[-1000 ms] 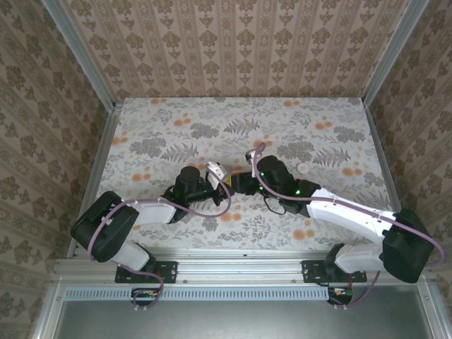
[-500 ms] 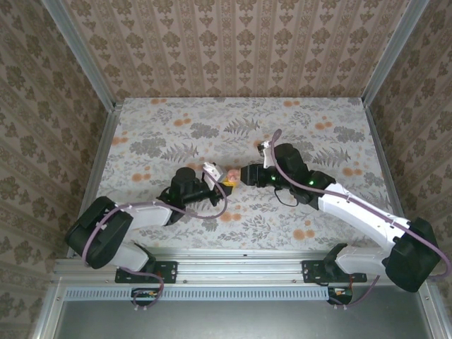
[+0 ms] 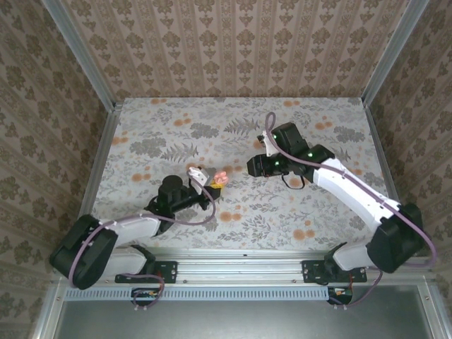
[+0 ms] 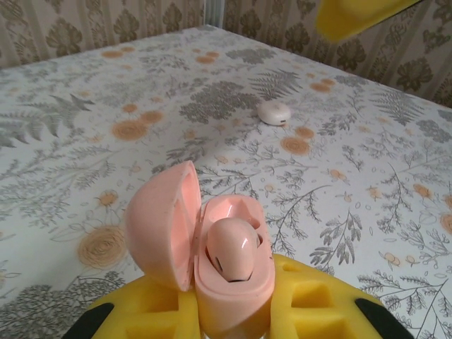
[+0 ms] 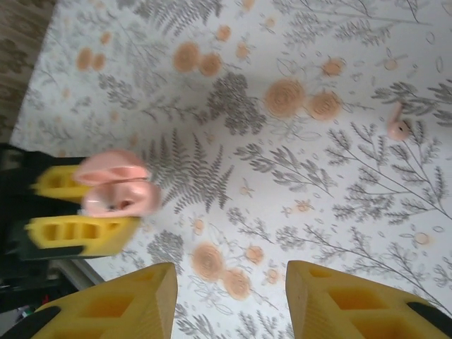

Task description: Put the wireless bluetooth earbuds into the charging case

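L gripper (image 3: 210, 183) was clenched on the open charging case (image 4: 212, 261), w/ one earbud (image 4: 233, 258) seated inside. R gripper (image 5: 232, 296) jaws stood apart, empty. 2nd earbud (image 4: 274, 113) lay on table (image 4: 367, 176), well apart.

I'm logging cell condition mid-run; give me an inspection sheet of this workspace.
Surface: floral-print table, flat.
Job's things: charging case open, seated earbud inside; loose earbud lying on the table.
Clutter: small round white object on the table.
End effectors: left end effector shut on the charging case; right end effector open, empty.
Cables: purple cable along each arm, off the case.
Surroundings: patterned walls, metal frame rail.
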